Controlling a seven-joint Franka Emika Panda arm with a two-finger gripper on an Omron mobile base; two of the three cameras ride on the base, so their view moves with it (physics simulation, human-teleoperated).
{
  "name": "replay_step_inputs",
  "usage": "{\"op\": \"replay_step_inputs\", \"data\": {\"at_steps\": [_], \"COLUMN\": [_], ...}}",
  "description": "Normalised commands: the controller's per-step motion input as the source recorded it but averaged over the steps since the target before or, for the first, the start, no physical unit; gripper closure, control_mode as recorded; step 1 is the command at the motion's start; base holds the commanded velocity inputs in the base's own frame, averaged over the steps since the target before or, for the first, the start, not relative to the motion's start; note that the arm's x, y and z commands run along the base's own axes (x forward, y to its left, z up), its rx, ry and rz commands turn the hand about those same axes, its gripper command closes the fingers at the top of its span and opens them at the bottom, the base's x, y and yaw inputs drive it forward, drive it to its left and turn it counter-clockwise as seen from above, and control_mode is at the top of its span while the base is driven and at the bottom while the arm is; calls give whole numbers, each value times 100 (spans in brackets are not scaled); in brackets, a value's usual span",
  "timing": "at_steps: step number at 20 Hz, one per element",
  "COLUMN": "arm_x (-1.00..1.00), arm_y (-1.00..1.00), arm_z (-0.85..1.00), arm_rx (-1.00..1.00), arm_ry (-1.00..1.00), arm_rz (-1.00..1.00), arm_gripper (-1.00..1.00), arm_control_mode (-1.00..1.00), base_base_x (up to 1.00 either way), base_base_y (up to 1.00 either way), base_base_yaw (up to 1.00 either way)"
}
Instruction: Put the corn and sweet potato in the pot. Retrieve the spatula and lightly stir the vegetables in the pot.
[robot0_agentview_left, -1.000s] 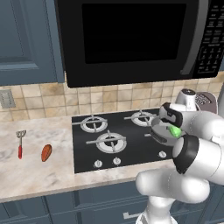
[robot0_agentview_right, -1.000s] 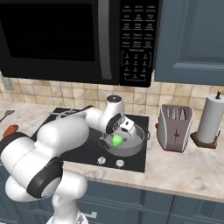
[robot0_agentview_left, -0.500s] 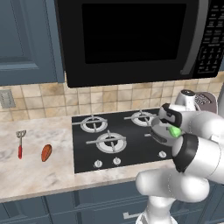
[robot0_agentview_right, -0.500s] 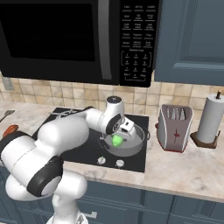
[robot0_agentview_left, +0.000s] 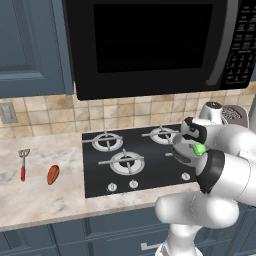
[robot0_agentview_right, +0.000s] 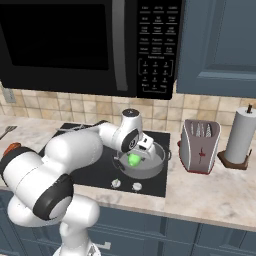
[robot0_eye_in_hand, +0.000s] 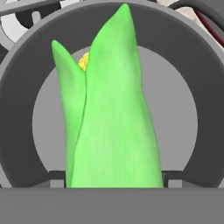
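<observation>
One corn (robot0_eye_in_hand: 113, 118) hangs over the pot (robot0_agentview_right: 159, 159), the gripper (robot0_agentview_right: 134, 156) clamped across its middle. It looks stiff, light and slick; mid-length seems the safest hold.

From here I see my hand (robot0_agentview_left: 196, 146) over the pot (robot0_agentview_left: 181, 153) at the stove's (robot0_agentview_left: 130, 160) right side, with the corn (robot0_agentview_left: 199, 149) at it. Left of the stove, the sweet potato (robot0_agentview_left: 53, 174) and spatula (robot0_agentview_left: 23, 164) lie on the tabletop (robot0_agentview_left: 40, 195).

Black microwave (robot0_agentview_left: 155, 45) above stove (robot0_agentview_left: 130, 160); beige tile backsplash (robot0_agentview_left: 40, 110); blue cabinets (robot0_agentview_right: 220, 45).
</observation>
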Motion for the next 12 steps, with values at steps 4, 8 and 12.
{"op": "replay_step_inputs", "data": {"at_steps": [4, 8, 12], "arm_x": [0, 0, 0], "arm_y": [0, 0, 0], "arm_z": [0, 0, 0], "arm_rx": [0, 0, 0], "arm_ry": [0, 0, 0], "arm_rz": [0, 0, 0], "arm_gripper": [-100, -100, -100], "arm_control_mode": [-100, -100, -100], "base_base_x": [0, 0, 0], "base_base_y": [0, 0, 0], "base_base_yaw": [0, 0, 0]}}
